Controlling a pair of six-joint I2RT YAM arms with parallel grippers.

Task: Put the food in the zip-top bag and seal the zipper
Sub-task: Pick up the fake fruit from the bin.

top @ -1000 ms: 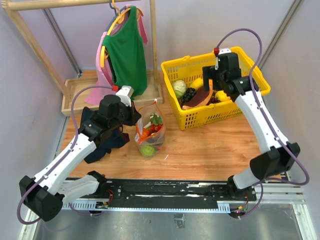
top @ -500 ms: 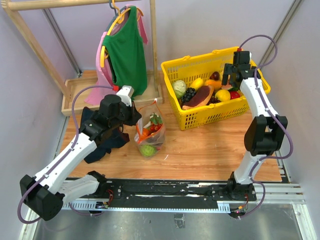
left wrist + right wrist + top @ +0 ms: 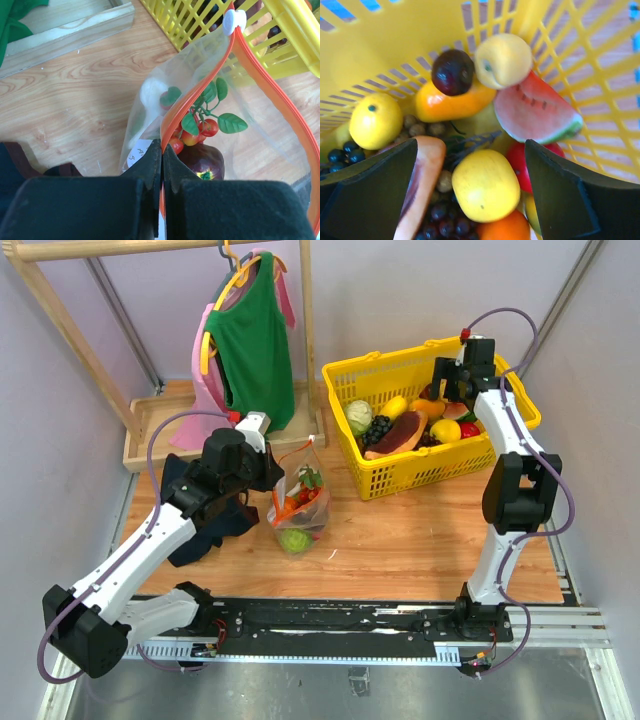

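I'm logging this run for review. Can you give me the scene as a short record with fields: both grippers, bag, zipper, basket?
left gripper: shut on the zipper, partway along one side of the bag mouth
right gripper: open, above the food in the basket, holding nothing
bag: on the table, tomatoes and other pieces inside
zipper: unsealed, mouth open, slider at the far end
basket: yellow, holds a watermelon slice, a lemon and more
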